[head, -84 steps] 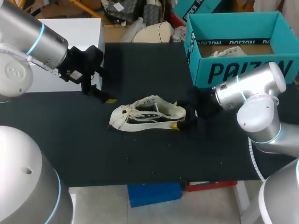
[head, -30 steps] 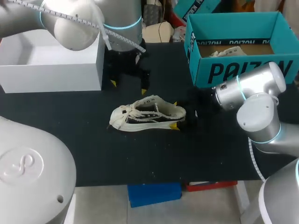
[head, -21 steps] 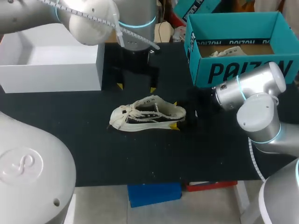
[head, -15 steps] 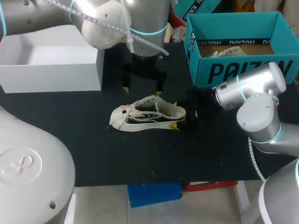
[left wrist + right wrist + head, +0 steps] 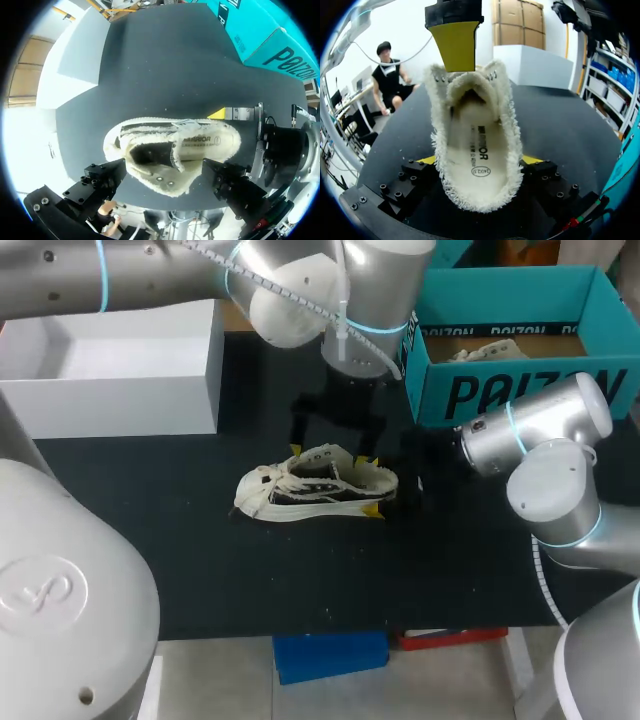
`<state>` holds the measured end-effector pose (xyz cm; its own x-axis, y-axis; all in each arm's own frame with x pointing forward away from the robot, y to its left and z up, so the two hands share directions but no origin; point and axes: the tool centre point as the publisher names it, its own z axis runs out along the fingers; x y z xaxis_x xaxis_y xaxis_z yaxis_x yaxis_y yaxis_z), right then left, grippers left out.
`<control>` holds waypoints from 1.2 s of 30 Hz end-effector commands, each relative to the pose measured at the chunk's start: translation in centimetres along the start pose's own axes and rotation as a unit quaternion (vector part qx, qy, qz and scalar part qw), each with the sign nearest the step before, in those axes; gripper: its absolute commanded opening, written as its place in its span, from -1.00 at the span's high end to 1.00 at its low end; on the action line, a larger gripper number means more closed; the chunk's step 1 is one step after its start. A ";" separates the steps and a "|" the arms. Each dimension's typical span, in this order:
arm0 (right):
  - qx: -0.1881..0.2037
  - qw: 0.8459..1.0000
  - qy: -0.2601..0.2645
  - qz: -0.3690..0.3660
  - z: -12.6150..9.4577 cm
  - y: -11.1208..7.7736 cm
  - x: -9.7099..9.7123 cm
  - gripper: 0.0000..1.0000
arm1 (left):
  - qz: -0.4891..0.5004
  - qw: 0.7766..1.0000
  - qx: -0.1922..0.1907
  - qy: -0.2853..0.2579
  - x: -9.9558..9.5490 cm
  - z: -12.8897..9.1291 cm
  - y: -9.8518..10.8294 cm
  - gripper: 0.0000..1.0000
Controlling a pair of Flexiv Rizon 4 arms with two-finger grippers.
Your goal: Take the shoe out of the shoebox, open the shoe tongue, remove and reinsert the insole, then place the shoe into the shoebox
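Black table (image 5: 200, 570) has the shoe (image 5: 315, 485) lying on it, outside the teal shoebox (image 5: 510, 395), so step one's done. Your right gripper (image 5: 374, 485) pinches the heel, and your left gripper (image 5: 328, 454) hangs spread wide over the shoe's mouth. Opening it up, the insole (image 5: 477, 145) swap and reboxing all look left to do.

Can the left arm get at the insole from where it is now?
Probably yes: the left gripper hangs open right over the shoe, whose mouth faces it with the insole exposed, and the right gripper clamps only the heel.
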<state>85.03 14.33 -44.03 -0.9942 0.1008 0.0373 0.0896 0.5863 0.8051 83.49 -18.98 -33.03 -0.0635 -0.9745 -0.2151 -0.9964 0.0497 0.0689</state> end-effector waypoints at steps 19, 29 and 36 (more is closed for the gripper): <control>0.001 1.000 0.000 0.000 0.4 -0.2 -0.2 1.00 | -0.020 0.991 -0.042 -0.124 -0.1 3.2 0.8 -0.18; 0.001 1.000 0.000 0.000 0.4 -0.2 -0.2 1.00 | -0.018 0.988 -0.039 -0.147 -0.7 3.9 0.5 0.68; 0.001 1.000 0.000 0.000 0.4 -0.2 -0.2 1.00 | -0.011 0.990 -0.019 -0.143 -0.7 3.1 0.2 1.00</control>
<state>85.03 14.33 -44.03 -0.9942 0.1008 0.0373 0.0897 0.5864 0.8050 83.40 -17.55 -36.51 -0.0580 -0.8708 -0.4883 -0.9944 0.0073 0.1052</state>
